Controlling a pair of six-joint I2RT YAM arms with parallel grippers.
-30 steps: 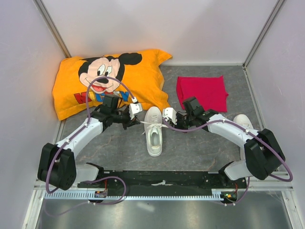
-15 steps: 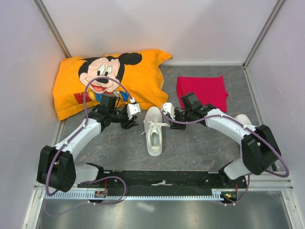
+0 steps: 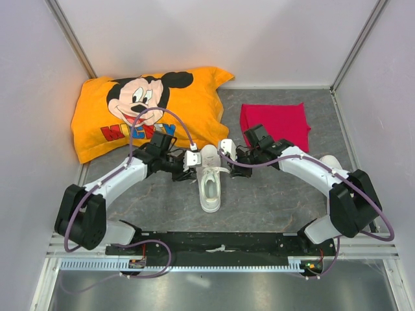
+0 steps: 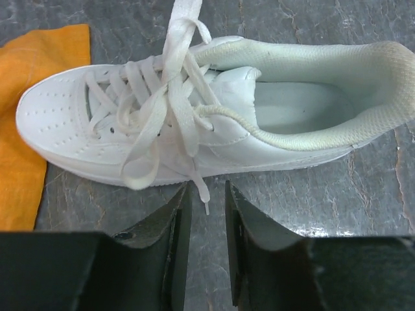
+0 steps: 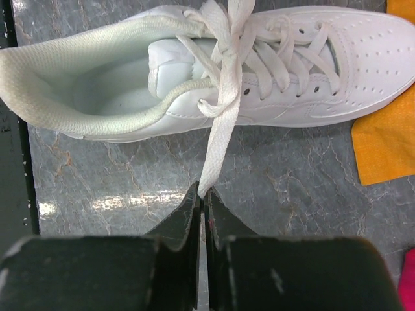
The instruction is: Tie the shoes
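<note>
item 1, shoe (image 3: 209, 184): white low-top, on the bench (image 3: 259, 201) between the two arms, toe towards the pillow (image 3: 117, 116), heel towards the arm bases; laces crossed and knotted loosely over the tongue, loose ends out to both sides

item 2, second shoe (image 3: 329, 162): white, at the far right of the bench, mostly hidden behind the right arm

item 3, left fingers (image 4: 175, 240): just beside the shoe's left side, parted by a narrow gap; lace tip (image 4: 202, 197) hangs down into the mouth of that gap, not clamped; nothing held

item 4, right fingers (image 5: 185, 227): near the shoe's right side, all but closed with only a thin slit between them; lace (image 5: 217, 142) runs straight from the knot to the tips and looks pinched there

item 5, pillow: orange, cartoon mouse print, back left corner, its edge just beside the shoe's toe

item 6, red cloth (image 3: 275, 123): folded flat, behind the right arm
</note>
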